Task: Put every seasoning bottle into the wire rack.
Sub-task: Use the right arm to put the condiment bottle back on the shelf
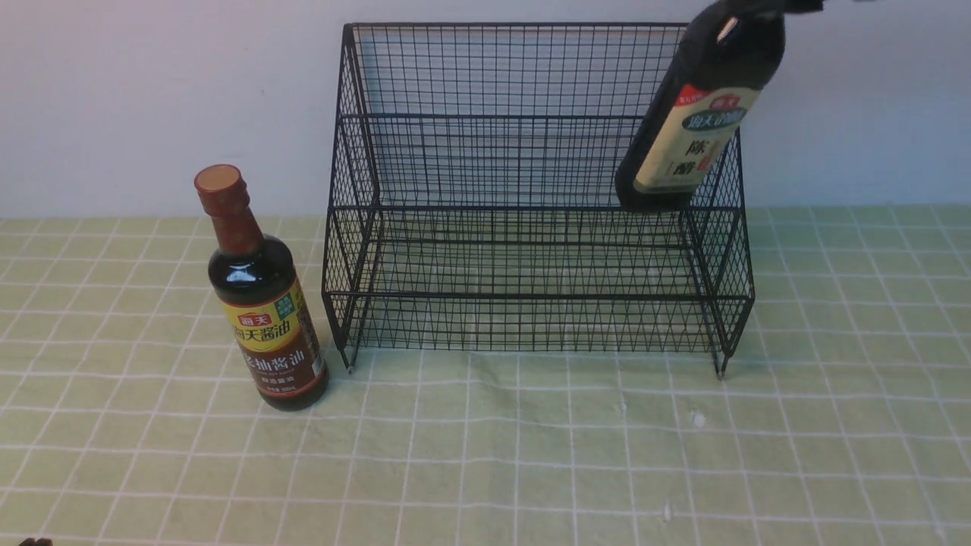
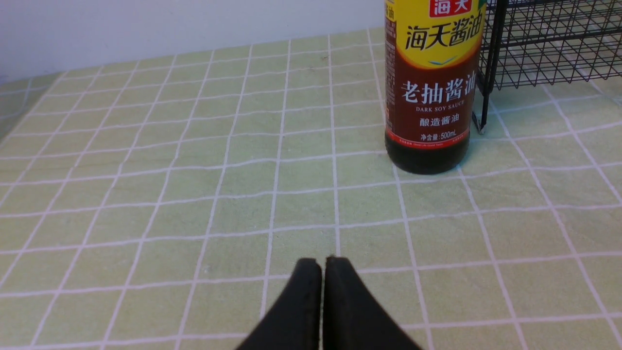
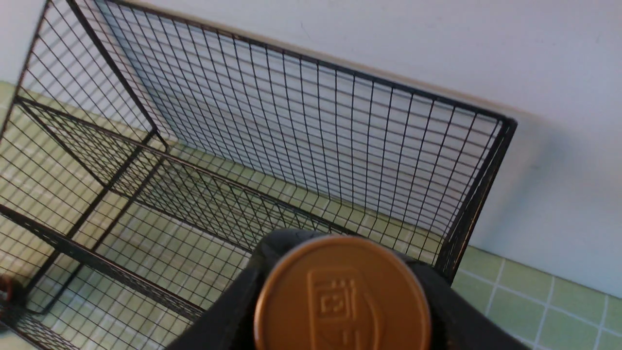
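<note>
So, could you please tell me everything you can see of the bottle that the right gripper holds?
The bottle is dark and glossy, with a tan cap and a cream label banded green. The right gripper grips its top, so it hangs tilted in the air, base before the rack's right side. Contact with the rack cannot be told.

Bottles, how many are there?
2. One red-capped bottle stands on the tablecloth left of the wire rack; one tan-capped bottle hangs tilted in the right gripper over the rack's right end.
</note>
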`<control>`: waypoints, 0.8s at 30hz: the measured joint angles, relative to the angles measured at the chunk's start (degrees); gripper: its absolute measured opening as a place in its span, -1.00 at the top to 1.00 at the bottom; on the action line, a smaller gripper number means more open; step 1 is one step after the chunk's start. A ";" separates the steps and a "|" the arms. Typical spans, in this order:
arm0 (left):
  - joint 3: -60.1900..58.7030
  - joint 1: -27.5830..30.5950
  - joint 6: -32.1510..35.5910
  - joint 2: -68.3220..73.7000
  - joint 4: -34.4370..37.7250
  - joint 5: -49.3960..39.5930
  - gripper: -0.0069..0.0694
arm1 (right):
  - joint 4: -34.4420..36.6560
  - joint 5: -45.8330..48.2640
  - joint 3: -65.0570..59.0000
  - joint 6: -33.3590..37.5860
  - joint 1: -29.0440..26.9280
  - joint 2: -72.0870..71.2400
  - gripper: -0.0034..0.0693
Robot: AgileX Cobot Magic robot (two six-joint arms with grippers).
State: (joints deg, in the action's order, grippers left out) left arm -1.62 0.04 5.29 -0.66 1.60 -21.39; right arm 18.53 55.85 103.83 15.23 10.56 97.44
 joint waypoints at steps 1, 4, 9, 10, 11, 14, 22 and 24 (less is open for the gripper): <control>0.00 0.00 0.00 0.00 0.00 0.00 0.84 | -0.25 -0.07 0.00 0.00 0.00 0.95 -0.01; 0.00 0.00 0.00 0.00 0.00 0.00 0.84 | -1.31 -0.28 0.00 -0.05 0.00 3.86 -0.01; 0.00 0.00 0.00 0.00 0.00 0.00 0.84 | -3.03 -0.45 0.00 -1.12 0.05 7.34 -0.01; 0.00 0.00 0.00 0.00 0.00 0.00 0.84 | -2.97 -0.73 0.06 -1.30 0.05 7.75 -0.01; 0.00 0.00 0.00 0.00 0.00 0.00 0.84 | -2.39 -2.21 0.40 -1.52 0.05 8.27 -0.01; 0.00 0.00 0.00 0.00 0.00 0.00 0.84 | -1.81 -3.41 0.42 -1.60 0.05 8.88 -0.02; 0.00 0.00 0.00 0.00 0.00 0.00 0.84 | 1.02 -7.57 0.96 -2.84 0.05 8.51 -0.56; 0.00 0.00 0.00 0.00 0.00 0.00 0.84 | 1.29 -7.45 0.96 -2.88 0.05 7.49 -0.65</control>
State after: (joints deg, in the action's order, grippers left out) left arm -1.62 0.04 5.29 -0.66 1.60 -21.39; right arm 19.82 48.40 104.79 12.35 10.61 104.92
